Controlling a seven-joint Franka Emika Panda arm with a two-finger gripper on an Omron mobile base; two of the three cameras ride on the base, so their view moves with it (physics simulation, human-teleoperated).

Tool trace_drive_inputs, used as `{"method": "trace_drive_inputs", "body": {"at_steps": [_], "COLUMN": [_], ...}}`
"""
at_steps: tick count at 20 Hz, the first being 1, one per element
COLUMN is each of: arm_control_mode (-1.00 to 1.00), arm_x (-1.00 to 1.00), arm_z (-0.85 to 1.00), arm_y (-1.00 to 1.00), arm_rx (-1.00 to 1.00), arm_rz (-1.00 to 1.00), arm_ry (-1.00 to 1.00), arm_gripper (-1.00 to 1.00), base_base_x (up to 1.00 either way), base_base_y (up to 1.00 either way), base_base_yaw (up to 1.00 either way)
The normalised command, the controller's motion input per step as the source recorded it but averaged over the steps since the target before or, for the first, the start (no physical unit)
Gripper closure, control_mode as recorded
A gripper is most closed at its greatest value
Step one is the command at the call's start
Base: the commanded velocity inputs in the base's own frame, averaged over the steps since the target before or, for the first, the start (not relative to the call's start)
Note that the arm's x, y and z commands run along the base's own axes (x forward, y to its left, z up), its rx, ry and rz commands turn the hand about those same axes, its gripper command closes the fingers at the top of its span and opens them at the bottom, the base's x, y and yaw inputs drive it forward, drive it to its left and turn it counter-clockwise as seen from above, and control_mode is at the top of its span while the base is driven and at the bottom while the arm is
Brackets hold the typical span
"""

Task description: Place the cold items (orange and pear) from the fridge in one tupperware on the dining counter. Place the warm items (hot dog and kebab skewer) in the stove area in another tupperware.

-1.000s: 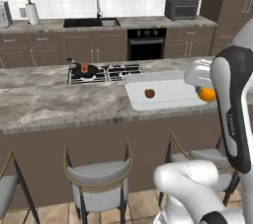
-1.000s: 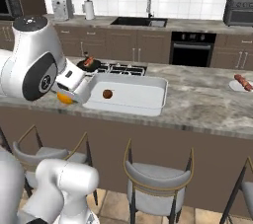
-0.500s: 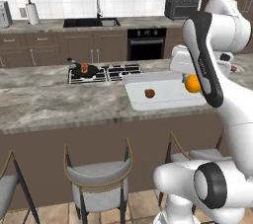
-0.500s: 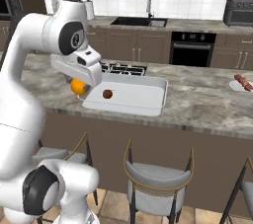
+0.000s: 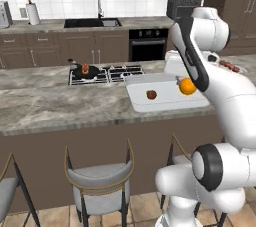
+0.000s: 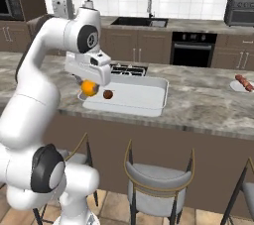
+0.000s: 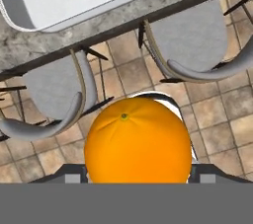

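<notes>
Orange held over the counter edge

The gripper [image 6: 89, 86] clamps the orange [image 6: 89, 88] beside the white tupperware [image 6: 149, 101], where a small brown item [image 6: 107, 94] lies.

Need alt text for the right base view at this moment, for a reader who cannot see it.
A white robot arm's claw holds a round orange fruit at the near left edge of a shallow white rectangular tupperware on a grey marble counter. A small dark brown fruit lies inside the tupperware; grey stools stand below.
</notes>
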Motion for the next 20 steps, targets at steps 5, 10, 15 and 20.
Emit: {"method": "trace_drive_inputs", "body": {"at_steps": [5,10,15,20], "arm_control_mode": [-1.0,-1.0,-1.0,-1.0], "arm_x": [0.61,0.66,0.58,0.59], "arm_z": [-0.48,-0.34,-0.3,-0.26], "arm_y": [-0.16,-0.31,-0.29,-0.24], "arm_rx": [-0.01,0.0,0.0,0.0], "arm_rz": [0.0,0.12,0.17,0.15], "arm_ry": [0.02,0.13,0.06,0.06], "arm_gripper": [1.0,1.0,1.0,1.0], "base_base_x": [0.0,0.0,0.0,0.0], "base_base_y": [0.0,0.0,0.0,0.0], "base_base_yaw": [0.0,0.0,0.0,0.0]}}
